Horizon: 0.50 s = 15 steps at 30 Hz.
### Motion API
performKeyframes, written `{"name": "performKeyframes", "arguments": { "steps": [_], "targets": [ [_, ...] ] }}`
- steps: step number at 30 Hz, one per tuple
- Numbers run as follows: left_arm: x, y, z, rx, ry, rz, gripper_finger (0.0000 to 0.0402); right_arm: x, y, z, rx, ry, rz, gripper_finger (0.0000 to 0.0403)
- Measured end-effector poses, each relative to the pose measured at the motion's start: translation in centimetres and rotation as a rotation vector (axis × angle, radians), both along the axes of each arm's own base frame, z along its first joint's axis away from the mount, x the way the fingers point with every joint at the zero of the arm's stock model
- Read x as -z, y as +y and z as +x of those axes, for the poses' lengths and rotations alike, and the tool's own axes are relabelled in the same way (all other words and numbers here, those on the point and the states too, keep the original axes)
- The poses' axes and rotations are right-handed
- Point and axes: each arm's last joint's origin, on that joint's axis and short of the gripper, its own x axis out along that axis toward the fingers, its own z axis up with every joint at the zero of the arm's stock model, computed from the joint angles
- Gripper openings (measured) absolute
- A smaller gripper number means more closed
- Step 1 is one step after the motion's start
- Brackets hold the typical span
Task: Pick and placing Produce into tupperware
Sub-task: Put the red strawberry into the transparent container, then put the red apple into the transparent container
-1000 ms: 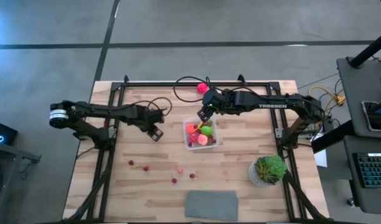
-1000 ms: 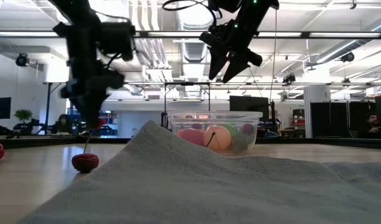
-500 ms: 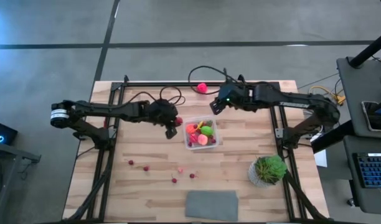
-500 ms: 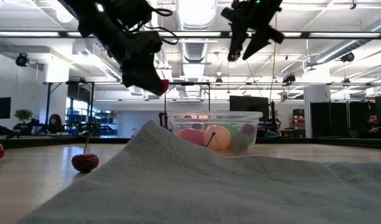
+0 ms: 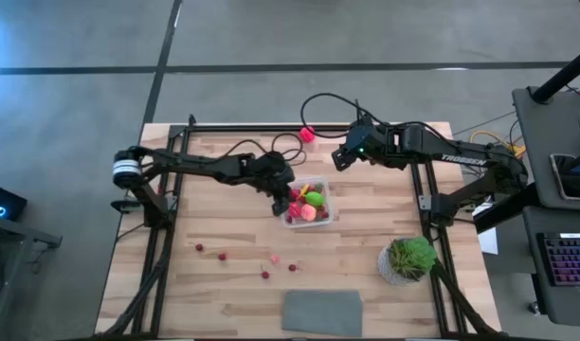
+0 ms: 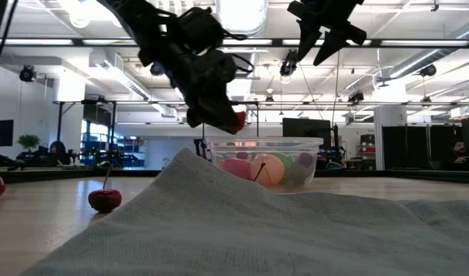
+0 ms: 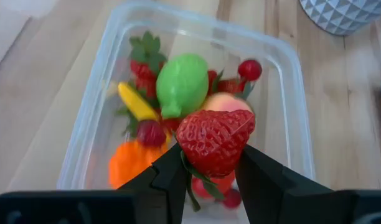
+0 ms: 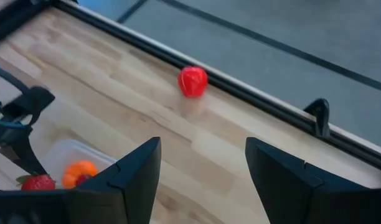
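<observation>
The clear tupperware [image 5: 322, 216] stands mid-table with several produce pieces in it, among them a green one [image 7: 181, 84] and an orange one [image 7: 129, 163]. My left gripper [image 5: 282, 197] hangs slanted over the tub's left rim [image 7: 96, 99], shut on a red strawberry [image 7: 215, 140]. My right gripper [image 5: 342, 157] hangs open and high beyond the tub's far right corner, nothing between its fingers [image 8: 203, 169]. A red piece [image 8: 193, 81] lies by the table's far edge [image 5: 308, 134]. My left gripper pinches the strawberry between its two fingers, which sit on opposite sides near its leafy green end [image 7: 194, 180]. The fingers slant down from the table's left. The strawberry [image 6: 238, 121] is lifted clear, above the tub's rim, with its red body sticking out past the fingertips.
Small dark red berries [image 5: 223, 255] and a pink piece [image 5: 275, 258] lie scattered on the near left of the table; a cherry [image 6: 104, 199] shows close up. A potted plant [image 5: 408, 258] stands near right, a grey cloth [image 5: 322, 313] at the near edge.
My left gripper has carried the strawberry toward the table's right, from left of the tub to over its left rim, rolling and tipping as it went. My right gripper has risen and drawn away from the tub toward the far right, staying open.
</observation>
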Motion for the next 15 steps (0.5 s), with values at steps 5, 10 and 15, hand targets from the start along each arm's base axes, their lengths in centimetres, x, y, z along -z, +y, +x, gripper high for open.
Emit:
{"name": "performKeyframes", "arguments": {
  "steps": [5, 10, 15],
  "targets": [
    [-0.37, 0.18, 1.11, -0.023, 0.049, -0.041, 0.0111, 0.30, -0.01, 0.07, 0.000, 0.021, 0.004, 0.0236],
    [-0.28, 0.16, 0.92, -0.098, 0.071, -0.106, 0.0162, 0.43, -0.02, 0.14, -0.001, 0.028, 0.005, 0.0262],
    [-0.22, 0.22, 0.86, -0.148, 0.077, -0.122, 0.0242, 0.44, -0.83, -0.07, 0.004, 0.050, -0.006, 0.0285]
  ]
}}
